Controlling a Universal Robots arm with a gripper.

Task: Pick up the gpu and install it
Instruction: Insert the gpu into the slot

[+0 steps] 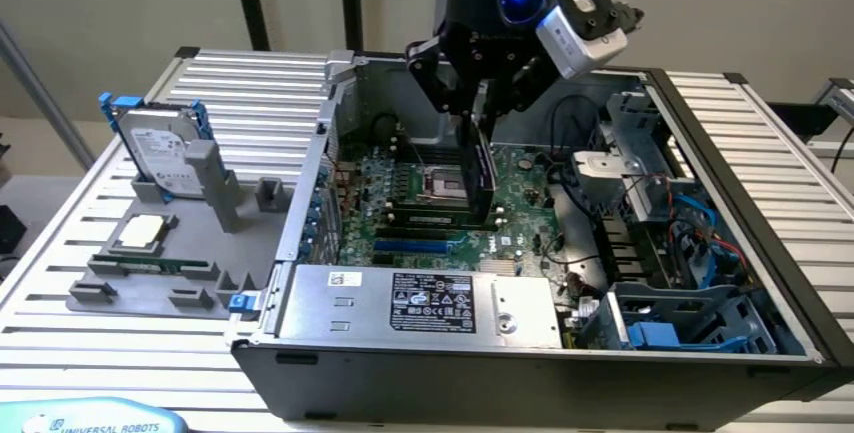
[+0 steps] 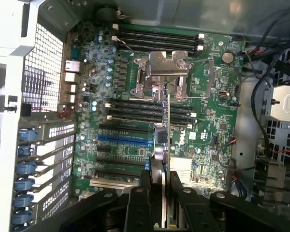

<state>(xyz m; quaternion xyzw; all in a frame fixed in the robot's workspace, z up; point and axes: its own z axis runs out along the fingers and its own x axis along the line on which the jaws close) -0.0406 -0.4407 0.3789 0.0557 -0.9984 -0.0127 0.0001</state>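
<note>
My gripper [image 1: 478,105] hangs over the open computer case [image 1: 534,373], shut on the gpu [image 1: 482,158]. The card is thin and dark and hangs on edge, pointing down at the green motherboard [image 1: 400,203]. Its lower end is lower than the processor socket [image 1: 441,185] in the exterior view. In the wrist view the gpu [image 2: 166,140] appears edge-on as a narrow strip between my two black fingers [image 2: 150,203]. It runs across the black slots just beside the blue slot [image 2: 123,140]. I cannot tell whether the card touches the board.
A silver hard drive with blue brackets [image 1: 167,153] stands on a grey holder [image 1: 147,288] at the exterior view's left, with a processor chip [image 1: 144,233] and memory stick [image 1: 154,263]. A power supply [image 1: 427,303], cables [image 1: 694,243] and drive cages [image 1: 681,318] crowd the case.
</note>
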